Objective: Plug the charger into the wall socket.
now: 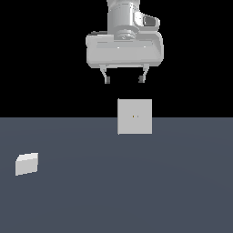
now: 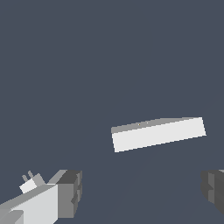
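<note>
Charger (image 1: 27, 164) sits lower left of the exterior frame, well apart from my gripper (image 1: 124, 79), which hangs spread and empty at upper centre. I should descend squarely, pins clear of the fingers. Wall socket (image 1: 134, 116) stands upright farther back, centre frame.

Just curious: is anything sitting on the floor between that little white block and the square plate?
Nothing: the exterior view shows bare grey floor between the charger and the wall socket.

Bare floor (image 1: 136, 191) between charger (image 1: 27, 164) and wall socket (image 1: 134, 117).
</note>
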Action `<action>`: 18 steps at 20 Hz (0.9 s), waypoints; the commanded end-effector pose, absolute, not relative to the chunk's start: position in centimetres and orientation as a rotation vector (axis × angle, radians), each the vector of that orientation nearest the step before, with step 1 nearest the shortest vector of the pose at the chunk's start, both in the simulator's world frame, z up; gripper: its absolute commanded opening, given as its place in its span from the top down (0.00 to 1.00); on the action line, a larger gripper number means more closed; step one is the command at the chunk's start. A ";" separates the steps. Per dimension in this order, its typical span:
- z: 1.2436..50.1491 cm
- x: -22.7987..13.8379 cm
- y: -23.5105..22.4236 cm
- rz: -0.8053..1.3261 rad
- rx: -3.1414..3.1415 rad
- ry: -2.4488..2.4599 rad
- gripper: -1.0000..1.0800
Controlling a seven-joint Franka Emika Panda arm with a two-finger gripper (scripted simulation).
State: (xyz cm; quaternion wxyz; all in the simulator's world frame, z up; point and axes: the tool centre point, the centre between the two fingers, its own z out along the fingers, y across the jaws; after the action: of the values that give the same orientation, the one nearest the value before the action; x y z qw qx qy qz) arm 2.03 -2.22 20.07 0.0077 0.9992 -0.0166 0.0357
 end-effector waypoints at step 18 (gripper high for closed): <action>16.2 0.0 3.8 0.201 3.138 0.213 0.04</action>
State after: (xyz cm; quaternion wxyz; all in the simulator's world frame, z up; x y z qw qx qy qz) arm 0.41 2.77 16.85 -0.0031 0.9968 0.0537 0.0596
